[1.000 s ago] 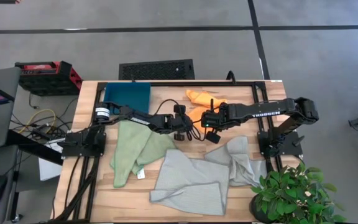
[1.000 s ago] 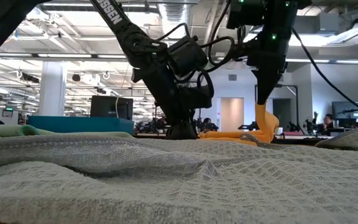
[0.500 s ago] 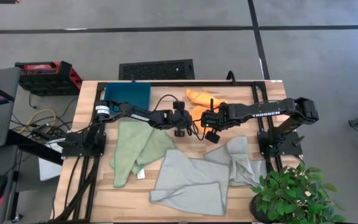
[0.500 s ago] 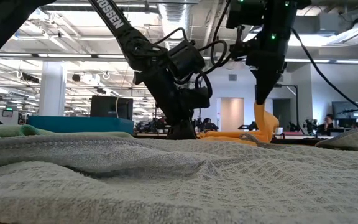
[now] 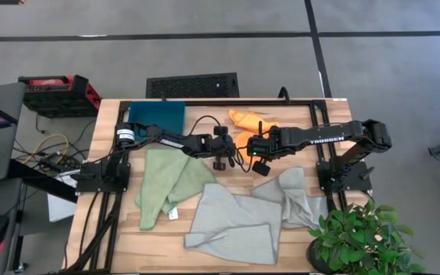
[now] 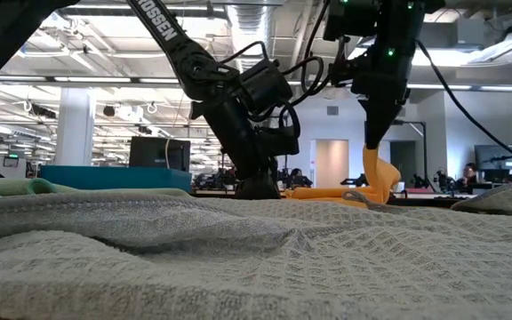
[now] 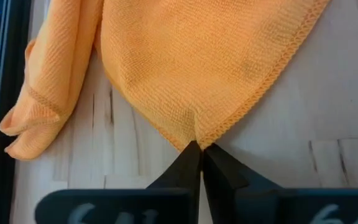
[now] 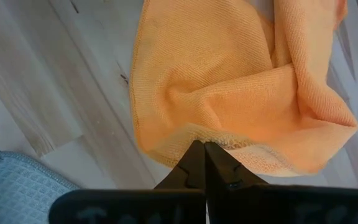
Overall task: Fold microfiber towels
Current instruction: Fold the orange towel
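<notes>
Pinching shut on a corner of the orange towel, the left gripper had just gone from partly open a moment before to clamped on the cloth's hemmed tip. The right gripper was likewise closed on another edge of the same towel, as it had been through the last second. With both claws now gripping the orange cloth, the robot probably had what it needed to lift and spread it for the first fold.

The orange towel lay near the middle of the table's far edge, partly bunched. The light green towel sat toward the left side, unfolded, and the two pale grey towels were crumpled together along the near edge, reaching toward the right corner by a potted plant. The teal tray rested at the far left corner; from above nothing showed inside it.
</notes>
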You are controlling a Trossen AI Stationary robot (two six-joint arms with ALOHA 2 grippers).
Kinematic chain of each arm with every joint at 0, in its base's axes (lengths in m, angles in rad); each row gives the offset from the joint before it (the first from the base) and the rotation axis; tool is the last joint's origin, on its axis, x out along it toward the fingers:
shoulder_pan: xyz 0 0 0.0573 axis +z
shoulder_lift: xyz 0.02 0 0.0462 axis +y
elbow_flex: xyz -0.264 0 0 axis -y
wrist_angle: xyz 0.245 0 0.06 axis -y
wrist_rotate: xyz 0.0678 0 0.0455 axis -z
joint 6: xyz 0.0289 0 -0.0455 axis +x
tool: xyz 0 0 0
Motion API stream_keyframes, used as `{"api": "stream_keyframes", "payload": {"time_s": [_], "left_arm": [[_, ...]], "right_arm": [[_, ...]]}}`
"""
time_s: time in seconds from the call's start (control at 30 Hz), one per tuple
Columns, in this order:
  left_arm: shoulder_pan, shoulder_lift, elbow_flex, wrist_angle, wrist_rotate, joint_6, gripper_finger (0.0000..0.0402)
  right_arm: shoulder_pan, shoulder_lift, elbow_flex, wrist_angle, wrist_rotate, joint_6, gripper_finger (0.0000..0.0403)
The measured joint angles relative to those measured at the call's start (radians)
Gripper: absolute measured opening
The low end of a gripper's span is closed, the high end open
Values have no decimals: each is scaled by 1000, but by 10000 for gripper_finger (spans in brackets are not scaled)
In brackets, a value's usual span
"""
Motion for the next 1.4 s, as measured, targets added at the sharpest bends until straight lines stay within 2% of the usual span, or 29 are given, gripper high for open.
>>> {"api": "stream_keyframes", "payload": {"time_s": [0.2, 0.3, 0.4, 0.6, 0.73, 0.83, 1.0, 1.23, 1.4], "left_arm": [[-12, -33, -2, -56, -2, -78, 1], [-20, -93, -2, -122, 18, -129, 0], [-31, -153, 0, -212, -14, -165, 0], [-54, -296, -1, -351, -41, -254, 0], [-75, -400, -1, -388, -62, -312, 0], [-91, -481, -1, -410, -126, -333, 0], [-119, -588, -1, -433, -298, -368, 0], [-141, -679, -1, -428, -544, -413, 0], [-141, -705, 38, -422, -624, -386, 0]], "right_arm": [[0, -2, 0, -5, 2, -17, 8], [0, -34, 1, -23, 6, -22, 8], [1, -76, 0, -21, 11, -19, 8], [1, -178, 1, -8, 104, -18, 8], [1, -228, 2, 6, 173, -23, 8], [0, -259, 1, 14, 236, -26, 8], [0, -307, 1, 53, 324, -72, 8], [0, -356, 1, 184, 453, -171, 8], [-2, -374, 1, 310, 562, -239, 8]]}}
